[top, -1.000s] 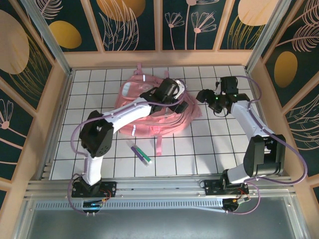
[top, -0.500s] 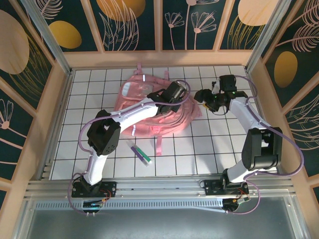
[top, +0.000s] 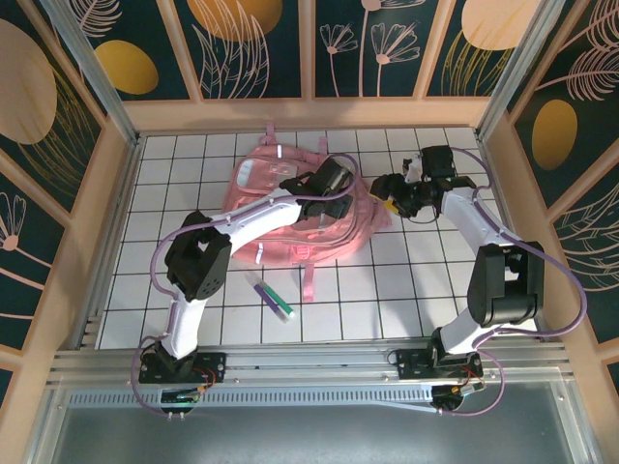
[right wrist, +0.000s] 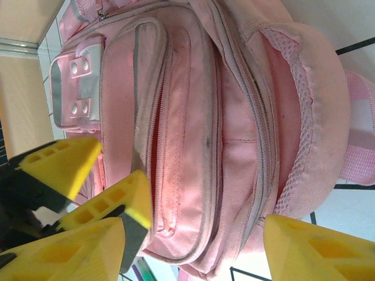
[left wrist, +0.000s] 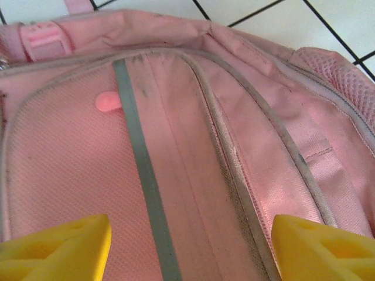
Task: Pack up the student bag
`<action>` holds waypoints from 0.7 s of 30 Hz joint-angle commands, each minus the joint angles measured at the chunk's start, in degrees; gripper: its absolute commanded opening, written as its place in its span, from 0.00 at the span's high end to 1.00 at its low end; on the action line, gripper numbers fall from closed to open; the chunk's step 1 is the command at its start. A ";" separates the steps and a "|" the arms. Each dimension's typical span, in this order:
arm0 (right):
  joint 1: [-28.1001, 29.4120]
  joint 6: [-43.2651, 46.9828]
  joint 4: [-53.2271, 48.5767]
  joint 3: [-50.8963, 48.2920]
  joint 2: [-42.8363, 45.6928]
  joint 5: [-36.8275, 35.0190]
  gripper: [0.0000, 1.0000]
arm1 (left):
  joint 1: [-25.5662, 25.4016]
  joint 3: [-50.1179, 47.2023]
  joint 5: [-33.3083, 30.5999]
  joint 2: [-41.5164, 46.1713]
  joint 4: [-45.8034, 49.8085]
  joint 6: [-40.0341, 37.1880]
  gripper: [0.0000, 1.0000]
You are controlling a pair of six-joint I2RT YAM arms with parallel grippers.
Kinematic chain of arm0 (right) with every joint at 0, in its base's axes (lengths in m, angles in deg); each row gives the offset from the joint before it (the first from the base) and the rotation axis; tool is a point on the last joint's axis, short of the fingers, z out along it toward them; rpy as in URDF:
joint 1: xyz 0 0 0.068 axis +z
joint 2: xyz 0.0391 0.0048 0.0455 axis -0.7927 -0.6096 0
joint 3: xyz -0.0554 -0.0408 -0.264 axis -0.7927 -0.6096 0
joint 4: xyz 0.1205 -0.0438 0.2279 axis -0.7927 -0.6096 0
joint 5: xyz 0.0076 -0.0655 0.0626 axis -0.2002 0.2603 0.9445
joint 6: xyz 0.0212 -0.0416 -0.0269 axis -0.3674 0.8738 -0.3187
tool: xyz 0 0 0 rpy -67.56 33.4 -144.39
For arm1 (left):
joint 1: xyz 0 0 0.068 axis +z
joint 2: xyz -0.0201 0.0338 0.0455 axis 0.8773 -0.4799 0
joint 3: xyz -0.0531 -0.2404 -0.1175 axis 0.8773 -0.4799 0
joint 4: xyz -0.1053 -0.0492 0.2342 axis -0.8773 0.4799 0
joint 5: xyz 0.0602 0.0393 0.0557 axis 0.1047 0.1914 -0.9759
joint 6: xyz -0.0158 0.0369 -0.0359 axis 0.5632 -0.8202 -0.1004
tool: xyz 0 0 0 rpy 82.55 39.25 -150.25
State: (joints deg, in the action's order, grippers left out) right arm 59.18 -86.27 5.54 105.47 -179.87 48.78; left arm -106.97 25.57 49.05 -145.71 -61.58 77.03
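White gridded tabletop (top: 184, 164), walled in by wooden panels. I see the pink backpack (top: 253, 184) lying flat toward the far side. My left claw (left wrist: 190, 246) hovers over the backpack's front, fingers apart. My right claw (right wrist: 193, 246) is by the backpack's right edge, fingers also apart.

Pink student bag (right wrist: 234, 134), right claw (right wrist: 193, 237) spread wide, left claw (right wrist: 94, 182) over it

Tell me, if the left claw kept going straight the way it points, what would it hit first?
The student bag, most likely: the left gripper points, jaws open, at its pink fabric and grey strip, with nothing between. How near is unclear.
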 commanded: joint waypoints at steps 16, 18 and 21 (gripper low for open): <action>0.23 -0.20 1.61 -1.83 2.06 0.61 0.36 | 0.60 3.27 3.62 -1.81 4.66 7.17 0.05; 0.29 -0.18 1.73 -2.00 1.94 0.68 0.36 | 0.57 3.50 3.09 -2.32 5.46 6.97 0.06; 0.28 -0.19 1.87 -2.19 1.93 0.72 0.36 | 0.54 4.26 3.98 -3.43 6.93 6.42 0.06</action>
State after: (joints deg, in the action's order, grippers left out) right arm 59.18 -86.66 6.44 104.35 -179.85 48.80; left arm -106.69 28.24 51.50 -147.00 -57.65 82.67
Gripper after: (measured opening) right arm 0.642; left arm 0.939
